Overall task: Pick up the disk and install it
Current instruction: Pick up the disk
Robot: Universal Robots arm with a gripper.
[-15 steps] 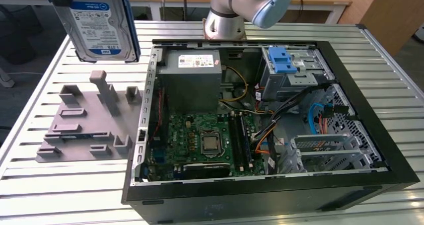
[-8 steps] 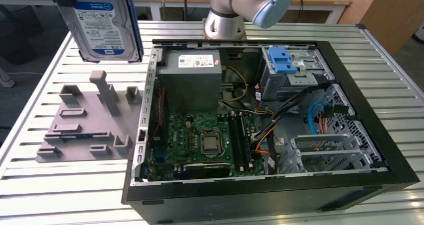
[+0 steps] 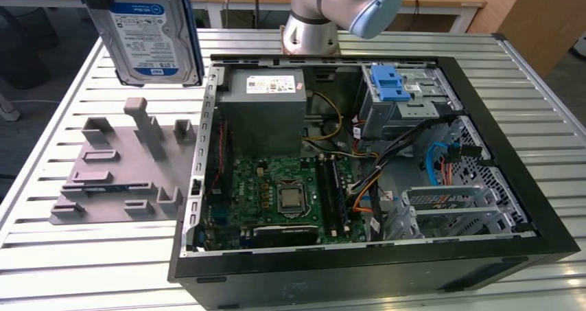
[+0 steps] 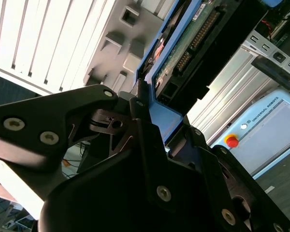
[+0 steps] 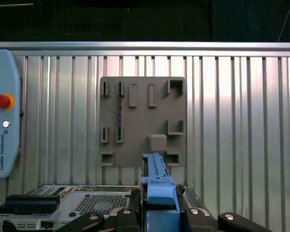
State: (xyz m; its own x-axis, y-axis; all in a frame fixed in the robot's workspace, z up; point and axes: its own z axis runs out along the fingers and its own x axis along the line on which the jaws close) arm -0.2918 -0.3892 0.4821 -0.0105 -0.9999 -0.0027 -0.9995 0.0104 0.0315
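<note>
Gripper (image 5: pixel 159 212) clamped on disk (image 3: pixel 151 29), which hangs long axis upright above the grey fixture (image 3: pixel 110 180); in the exterior view the drive cage (image 3: pixel 403 98) lies at 3-4 o'clock from it, well apart.

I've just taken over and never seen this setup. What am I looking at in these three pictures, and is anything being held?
The jointed machine is a robot arm standing at the far edge of a slatted metal table. The exterior view looks on from off the arm; both wrist views come from cameras riding on it. On the table sit an open computer case and, toward the exterior view's left, a grey holder plate. The arm's tool is closed on the disk, a hard drive in a blue frame, held in the air on the plate's side, outside the case.
</note>
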